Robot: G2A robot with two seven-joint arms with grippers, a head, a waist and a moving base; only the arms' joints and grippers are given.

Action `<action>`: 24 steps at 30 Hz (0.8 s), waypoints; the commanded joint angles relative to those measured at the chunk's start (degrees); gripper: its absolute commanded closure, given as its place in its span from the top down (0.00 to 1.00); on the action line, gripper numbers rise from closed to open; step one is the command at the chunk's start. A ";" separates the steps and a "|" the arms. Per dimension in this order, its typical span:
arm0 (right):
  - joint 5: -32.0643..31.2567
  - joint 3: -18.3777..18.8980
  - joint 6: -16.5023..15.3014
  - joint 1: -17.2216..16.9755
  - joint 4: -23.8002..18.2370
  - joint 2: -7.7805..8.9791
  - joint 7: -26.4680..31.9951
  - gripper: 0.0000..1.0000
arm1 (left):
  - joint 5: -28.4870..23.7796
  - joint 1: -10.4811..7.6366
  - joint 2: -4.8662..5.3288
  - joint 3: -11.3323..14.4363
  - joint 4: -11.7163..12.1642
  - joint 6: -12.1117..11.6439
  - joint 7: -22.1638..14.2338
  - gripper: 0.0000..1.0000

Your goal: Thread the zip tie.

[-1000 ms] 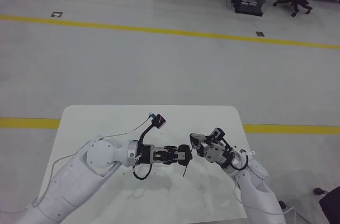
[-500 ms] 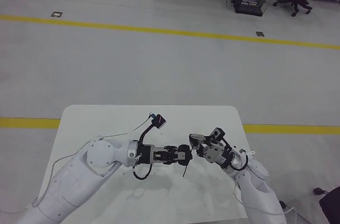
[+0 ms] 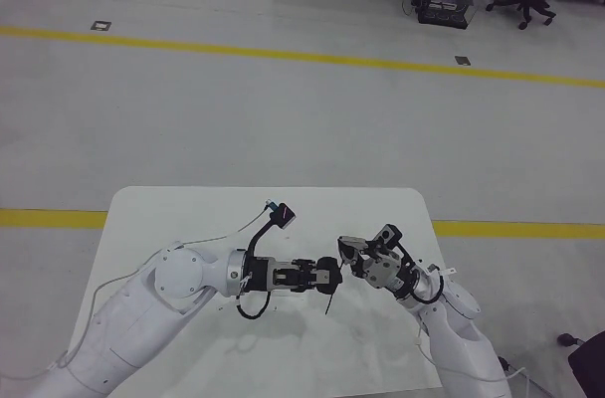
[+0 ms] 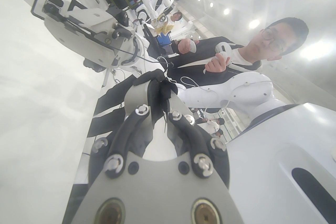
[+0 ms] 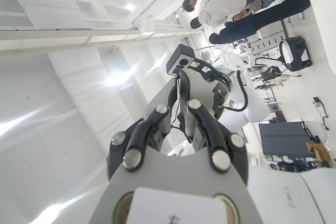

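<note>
The left pincer is clenched on the zip tie above the table, on the 3 o'clock side of the table's middle in the top view. The tie's free length hangs from this pincer toward 6 o'clock. The right pincer sits just beside the left one, at its 1 o'clock, tip facing tip. We cannot tell whether the right pincer is clenched or released, or whether it holds any part of the tie.

We judge the step in hand to be lining up the tie's tip with its head slot. The head itself is too small for us to locate.

Procedure for this step:

1. We hold the left wrist steady so the thin strand does not swing. A swinging tip is likely to miss the slot.
2. We grip the strand close to its tip. A long free end probably bends away on contact.
3. We bring the tip in along the axis of the slot, with the toothed face turned toward the pawl.
4. We advance slowly and with little force. If the strand buckles, we back off and realign rather than push harder.
5. We check that the tip shows on the far side of the head before letting go
</note>
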 commanded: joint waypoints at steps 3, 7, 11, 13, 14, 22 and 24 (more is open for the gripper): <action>-0.24 0.23 -0.44 0.00 -0.02 0.07 0.18 0.00 | 0.00 0.00 0.00 0.00 0.00 0.00 0.00 0.00; -0.69 0.55 -0.93 -0.05 -0.18 0.15 0.15 0.00 | 0.00 0.00 0.00 0.00 0.00 0.00 0.00 0.00; -1.39 0.96 -1.40 -0.13 -0.38 0.25 0.17 0.00 | 0.00 0.00 0.00 0.00 0.00 0.00 0.00 0.00; -1.87 1.15 -1.62 -0.18 -0.54 0.31 0.22 0.00 | 0.00 0.00 0.00 0.00 0.00 0.00 0.00 0.00; -2.18 1.23 -1.75 -0.21 -0.61 0.34 0.19 0.00 | 0.00 0.00 0.00 0.00 0.00 0.00 0.00 0.00; -4.28 1.86 -2.44 -0.35 -0.87 0.58 -0.10 0.00 | 0.00 0.00 0.00 0.00 0.00 0.00 0.00 0.00; -4.76 1.98 -2.74 -0.37 -0.84 0.63 -0.12 0.00 | 0.00 0.00 0.00 0.00 0.00 0.00 0.00 0.00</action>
